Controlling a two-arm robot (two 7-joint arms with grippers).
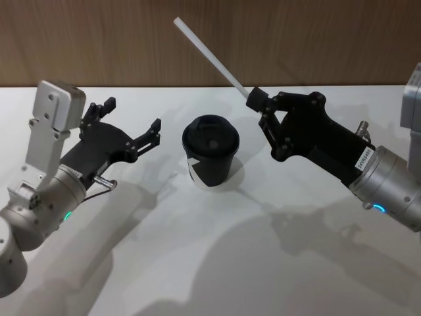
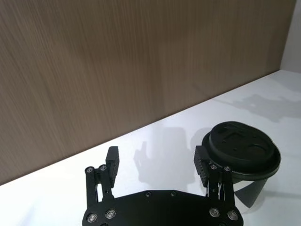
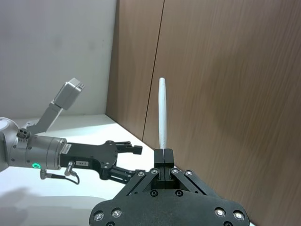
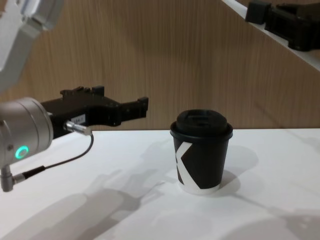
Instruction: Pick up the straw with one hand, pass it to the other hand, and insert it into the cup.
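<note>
straw (image 1: 210, 56): white
cup (image 1: 212, 164): black, white K mark (white base rim too)
table (image 1: 197, 263): white
wall (image 1: 99, 39): brown wood grain

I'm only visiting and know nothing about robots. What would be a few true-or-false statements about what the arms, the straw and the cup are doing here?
1. The right gripper is shut on the straw. True.
2. The straw is standing in the cup. False: it is up in the air, held at one end and slanting away above the cup.
3. The left gripper is open and holds nothing. True.
4. The cup lies on its side. False: it stands upright on the table between the two grippers, with its lid on.
</note>
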